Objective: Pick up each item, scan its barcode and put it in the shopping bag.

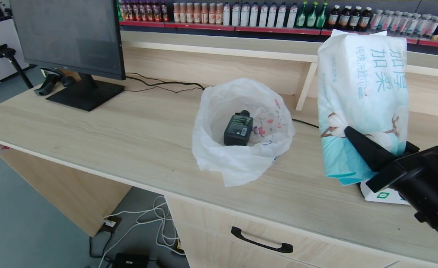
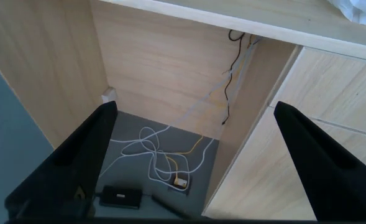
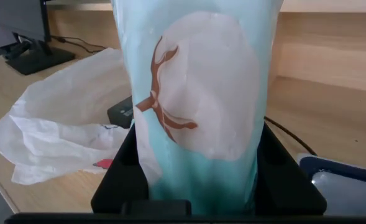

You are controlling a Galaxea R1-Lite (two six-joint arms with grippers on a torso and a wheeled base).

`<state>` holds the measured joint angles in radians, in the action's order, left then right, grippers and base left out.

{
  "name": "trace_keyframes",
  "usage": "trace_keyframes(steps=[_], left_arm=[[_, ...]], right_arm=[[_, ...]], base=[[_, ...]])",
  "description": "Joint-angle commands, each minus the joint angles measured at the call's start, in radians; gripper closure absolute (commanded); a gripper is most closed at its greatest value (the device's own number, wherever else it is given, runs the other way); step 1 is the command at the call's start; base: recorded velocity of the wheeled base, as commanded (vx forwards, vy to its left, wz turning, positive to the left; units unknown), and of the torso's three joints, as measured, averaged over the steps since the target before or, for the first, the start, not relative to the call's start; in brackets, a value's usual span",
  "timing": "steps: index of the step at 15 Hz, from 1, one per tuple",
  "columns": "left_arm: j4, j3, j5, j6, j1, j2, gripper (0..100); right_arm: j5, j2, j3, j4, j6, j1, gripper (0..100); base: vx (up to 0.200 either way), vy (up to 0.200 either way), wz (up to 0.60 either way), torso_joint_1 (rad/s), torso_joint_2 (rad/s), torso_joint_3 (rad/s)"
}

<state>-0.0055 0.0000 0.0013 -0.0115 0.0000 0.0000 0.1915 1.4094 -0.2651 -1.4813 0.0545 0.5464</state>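
1. Judging by the hold, a slip is the first risk: the tall white-and-teal soft plastic pack (image 1: 362, 100) is clamped only at its lower end by the right gripper (image 1: 367, 149); it is held upright above the pale wooden counter (image 1: 129, 134), to the right of the thin white plastic shopping bag (image 1: 211, 111); a top-heavy pack so held could be tipped or squeezed out during a swing.
2. A missed scan can be expected if the barcode is turned away from the dark handheld scanner (image 1: 48, 86), which lies far to the left of the bag, beside the black flat monitor (image 1: 70, 37); the barcode's side cannot be told.
3. The bag could be dragged or folded shut if its limp rim is caught by the pack; its mouth is seen open but slack, and the pack is tall against it.
4. The small dark plastic bottle (image 1: 238, 129), lying inside the bag, could be struck if the pack is dropped from too high.
5. No support can be given by the left gripper (image 2: 195, 106); its fingers are seen spread apart with nothing between them, below the counter edge and left of the bag.
6. Counted: one pack; one bag; one bottle; one scanner; one monitor; one flat white box with a green mark (image 1: 384, 195), on the counter right of the bag; two grippers.
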Motion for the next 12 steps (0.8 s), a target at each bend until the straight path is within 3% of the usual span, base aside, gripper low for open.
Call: trace_keyframes(steps=[1,11,12], left_arm=[[-0.001,0.000,0.000,-0.001,0.000,0.000,0],[-0.001,0.000,0.000,0.002,0.000,0.000,0],[-0.001,0.000,0.000,0.002,0.000,0.000,0]], right_arm=[[0.000,-0.004,-0.003,0.001,0.001,0.000,100],[-0.003,-0.010,0.007,0.001,0.001,0.000,100],[-0.003,-0.010,0.009,0.001,0.001,0.000,100]], base=[[0.000,0.000,0.60,-0.002,0.00,0.002],[0.000,0.000,0.00,0.000,0.00,0.000],[0.000,0.200,0.00,-0.002,0.00,0.002]])
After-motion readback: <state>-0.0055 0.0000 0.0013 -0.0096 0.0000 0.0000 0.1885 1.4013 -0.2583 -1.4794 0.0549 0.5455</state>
